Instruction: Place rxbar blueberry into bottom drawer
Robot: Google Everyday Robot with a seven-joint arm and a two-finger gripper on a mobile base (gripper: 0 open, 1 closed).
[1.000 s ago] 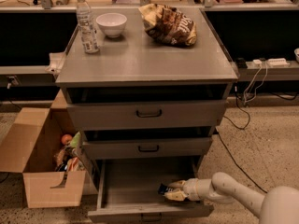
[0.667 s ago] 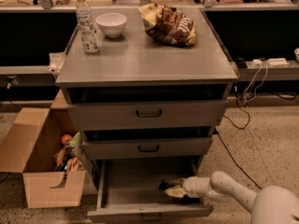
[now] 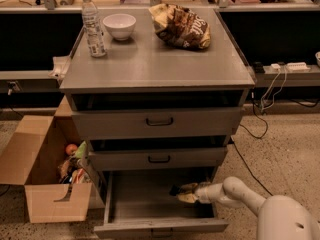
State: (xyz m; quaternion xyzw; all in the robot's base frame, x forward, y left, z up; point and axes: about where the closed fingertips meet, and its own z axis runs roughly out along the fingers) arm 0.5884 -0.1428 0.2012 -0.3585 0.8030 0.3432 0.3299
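**Nearly down: bar inside open drawer, right side**

Camera view.
- Drawer [image 3: 141, 196], lowest of three under the desk [image 3: 160, 66], stands pulled out. Its floor looks bare.
- Gripper [image 3: 186, 194] reaches in from the desk's right edge and sits low, below the front right corner. It is opening to release the bar [image 3: 175, 189], which shows only as a dark sliver past the tip.
- Whether the bar touches the drawer floor: cannot tell.

Handling, by judgement.
- Bar is light, flat and fairly stiff, with a slick foil wrapper that could slide in a loose pinch.
- Not fragile, so a short drop should do no harm.
- Best hold is across the narrow width, near one end.

Around.
- Middle drawer [image 3: 159, 159] front hangs just above the gripper. A lift straight up could knock it, so retreat toward the front edge.
- Arm [image 3: 240, 194] crosses the drawer's right wall.
- Bottle [image 3: 93, 24] is near the back left corner and the bowl [image 3: 119, 25] is beside it. Chip bag [image 3: 181, 26] lies along the back edge. All are well apart from the work.
- Box [image 3: 30, 164] sits on the floor off the left edge, and cables [image 3: 250, 149] lie off the right. Neither is in the way.
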